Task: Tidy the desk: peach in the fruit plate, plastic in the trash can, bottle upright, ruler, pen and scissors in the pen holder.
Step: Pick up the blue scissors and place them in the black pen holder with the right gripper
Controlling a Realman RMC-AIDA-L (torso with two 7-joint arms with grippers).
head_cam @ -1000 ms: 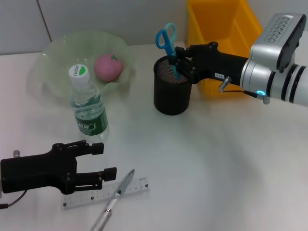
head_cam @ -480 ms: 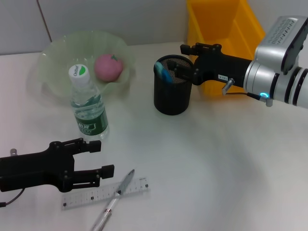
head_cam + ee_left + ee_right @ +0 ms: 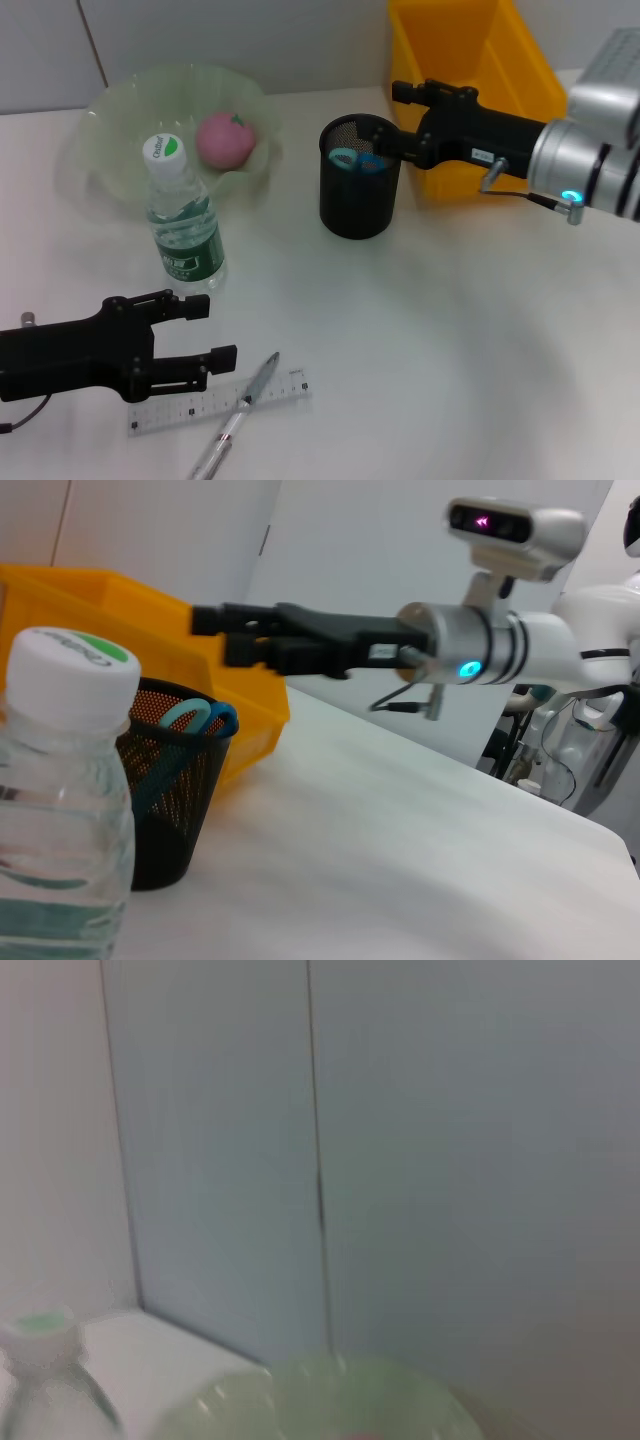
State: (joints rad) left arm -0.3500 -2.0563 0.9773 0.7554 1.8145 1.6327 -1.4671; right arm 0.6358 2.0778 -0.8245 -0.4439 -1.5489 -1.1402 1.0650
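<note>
The scissors (image 3: 358, 159) lie inside the black mesh pen holder (image 3: 356, 205), with only their light blue handles (image 3: 196, 718) showing at the rim. My right gripper (image 3: 392, 120) hovers open just right of the holder's rim, in front of the yellow trash can (image 3: 470, 60). The peach (image 3: 225, 140) rests in the pale green fruit plate (image 3: 110, 115). The bottle (image 3: 183, 225) stands upright in front of the plate. My left gripper (image 3: 207, 330) is open, low over the desk (image 3: 450, 330), just left of the ruler (image 3: 215, 402) and the pen (image 3: 243, 408) lying across it. The plastic is out of view.
In the left wrist view the bottle (image 3: 60, 810) is close by, with the pen holder (image 3: 165, 800), the trash can (image 3: 120, 610) and the right gripper (image 3: 222, 638) beyond it. The right wrist view shows a grey wall, the bottle cap (image 3: 38, 1328) and the plate (image 3: 330, 1400).
The right gripper let go of the scissors, which dropped down into the pen holder, and it drew back to the right. The left arm shifted slightly left.
</note>
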